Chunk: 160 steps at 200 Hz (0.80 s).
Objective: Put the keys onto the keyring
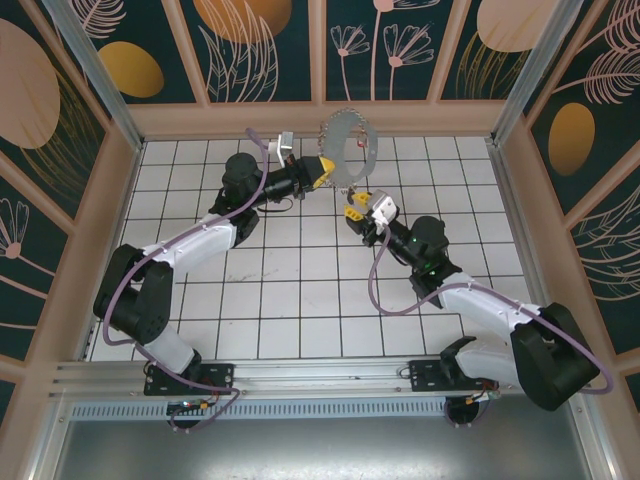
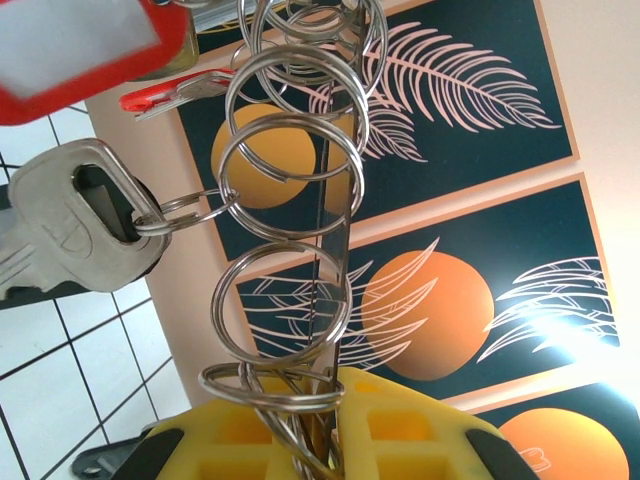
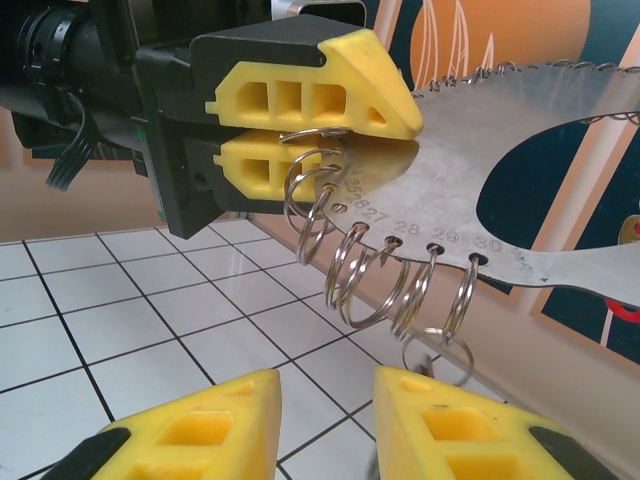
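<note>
Left gripper (image 3: 385,140) is clamped on the rim of the keyring (image 3: 450,180). The hoop sticks straight out from its fingertips toward the back wall, held up off the tiles. Right gripper (image 3: 325,420) sits just under the dangling small rings (image 3: 350,285), jaws apart.

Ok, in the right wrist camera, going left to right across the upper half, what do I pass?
First the black cable → the left gripper, its yellow fingers shut on the plate's rim → the keyring, its metal plate running off the right edge.
</note>
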Tool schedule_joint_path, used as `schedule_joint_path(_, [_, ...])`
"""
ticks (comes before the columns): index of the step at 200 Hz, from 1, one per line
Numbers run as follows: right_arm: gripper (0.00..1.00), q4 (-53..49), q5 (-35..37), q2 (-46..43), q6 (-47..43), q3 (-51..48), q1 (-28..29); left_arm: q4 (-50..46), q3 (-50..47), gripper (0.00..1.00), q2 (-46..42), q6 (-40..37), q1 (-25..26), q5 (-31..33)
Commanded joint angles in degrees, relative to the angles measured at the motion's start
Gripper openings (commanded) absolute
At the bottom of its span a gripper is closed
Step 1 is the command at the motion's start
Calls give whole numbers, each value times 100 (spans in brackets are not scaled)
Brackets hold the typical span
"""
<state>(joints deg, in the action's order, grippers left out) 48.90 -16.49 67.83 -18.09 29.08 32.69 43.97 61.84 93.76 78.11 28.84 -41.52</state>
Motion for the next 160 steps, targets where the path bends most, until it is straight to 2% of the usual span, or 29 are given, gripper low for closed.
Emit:
schedule_joint_path(1, [31,387,19,75,-37,47,39,516,216,0,5,-76,42,-75])
schedule_joint_path(160, [24,671,22,415,-147,482,10,517,84,0,-67,-75,44,-28])
